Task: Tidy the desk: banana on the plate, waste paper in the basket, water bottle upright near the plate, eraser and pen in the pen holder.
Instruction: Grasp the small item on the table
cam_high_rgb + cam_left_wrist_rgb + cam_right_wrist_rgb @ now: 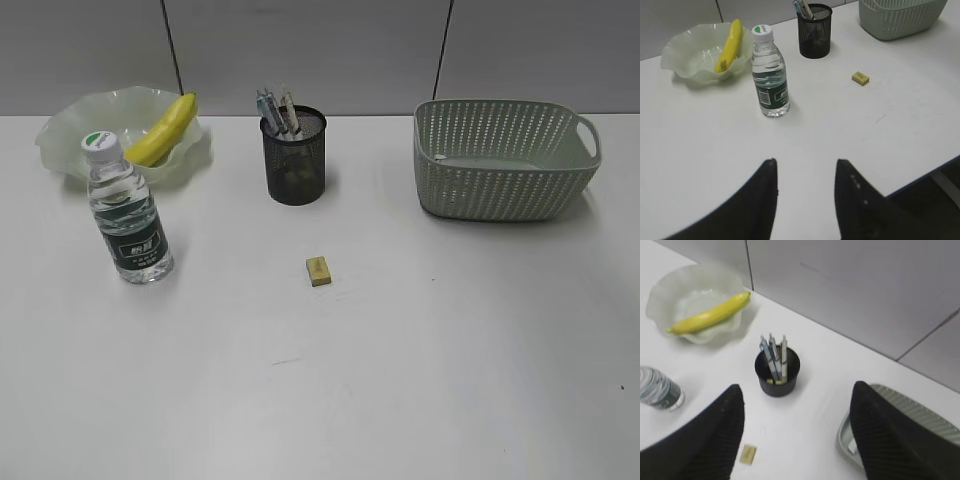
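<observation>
Exterior view: eraser (319, 271) alone mid desk (400, 380), open room around; both grippers apart, empty.

wall (300, 50): grey panels, dark seams | light: even, soft

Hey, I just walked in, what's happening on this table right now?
A two-armed robot is tidying the desk, and nothing is held: both the left gripper and right gripper hover open above it. The banana lies in the plate, the water bottle stands upright beside it, and pens sit in the pen holder. The eraser lies loose on the desk in front of the holder. The basket stands at the right.
</observation>
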